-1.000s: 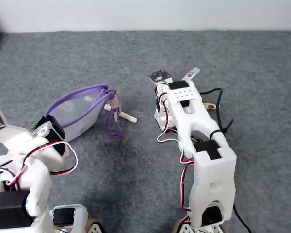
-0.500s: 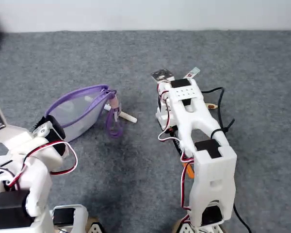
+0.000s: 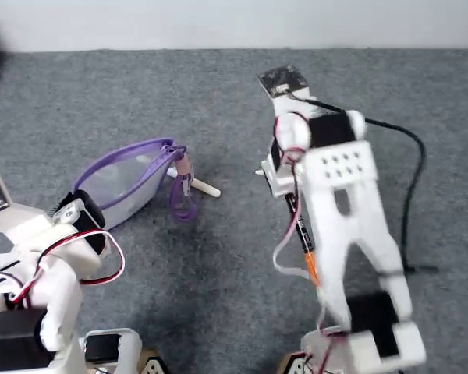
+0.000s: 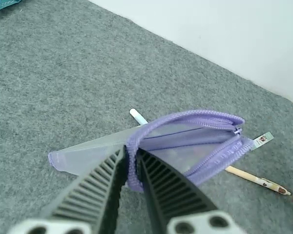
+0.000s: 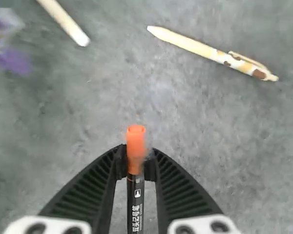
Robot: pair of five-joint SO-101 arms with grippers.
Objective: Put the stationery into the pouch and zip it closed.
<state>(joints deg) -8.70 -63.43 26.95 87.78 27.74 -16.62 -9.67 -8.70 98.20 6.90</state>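
A purple-edged clear pouch [image 3: 129, 178] hangs over the grey carpet, its zip open. My left gripper [image 4: 129, 157] is shut on the pouch's [image 4: 185, 141] rim at its near corner, seen from above at the left gripper [image 3: 78, 209]. My right gripper [image 5: 136, 152] is shut on a black pen with an orange cap [image 5: 136, 141], held above the carpet. That pen [image 3: 304, 241] hangs under the raised right arm. A white pen [image 3: 200, 186] lies just beside the pouch mouth. A cream pen [image 5: 210, 51] lies on the carpet beyond the right gripper.
A small paper tag [image 4: 261, 139] rests by the pouch's far end, near the cream pen [image 4: 256, 179]. The white pen [image 5: 63, 20] lies apart from it. A black cable [image 3: 409, 195] trails off the right arm. A pale wall [image 3: 234, 23] bounds the carpet's far edge.
My right arm has risen from low over the carpet and now holds the orange-capped pen up in the air. The left arm and the pouch stayed put.
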